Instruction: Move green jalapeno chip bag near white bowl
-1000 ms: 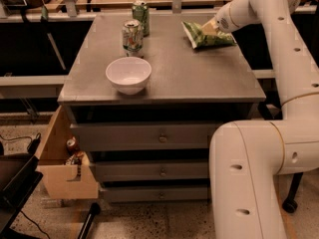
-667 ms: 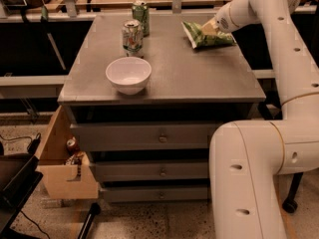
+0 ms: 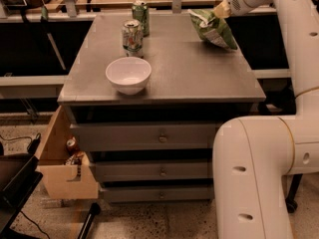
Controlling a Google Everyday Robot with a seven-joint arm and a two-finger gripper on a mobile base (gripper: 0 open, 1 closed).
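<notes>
Green and crinkly, the flat foil green jalapeno chip bag (image 3: 215, 31) is at the upper right of the frame, over the far right corner of the grey metal desk (image 3: 189, 76). The bag is tilted, its upper edge is raised and its lower end points down toward the desk top; I cannot tell if this lower end touches the surface. The tool (image 3: 220, 11) of the white robot arm (image 3: 279, 173) is at the top right of the frame, just at the raised edge of the bag, and it is clamped on this edge.

The plain round white bowl (image 3: 128, 74) stands on the near left part of the desk, close to the front edge, and it is well apart from the bag. Just behind the bowl stands a dented silver and green soda can (image 3: 132, 34), upright. A second green soda can (image 3: 141, 12) stands upright behind it, near the back edge.

Under the desk top there are grey drawers with small round knobs (image 3: 162, 138). At the lower left of the frame an open cardboard box stands on the floor, with some small things inside it.
</notes>
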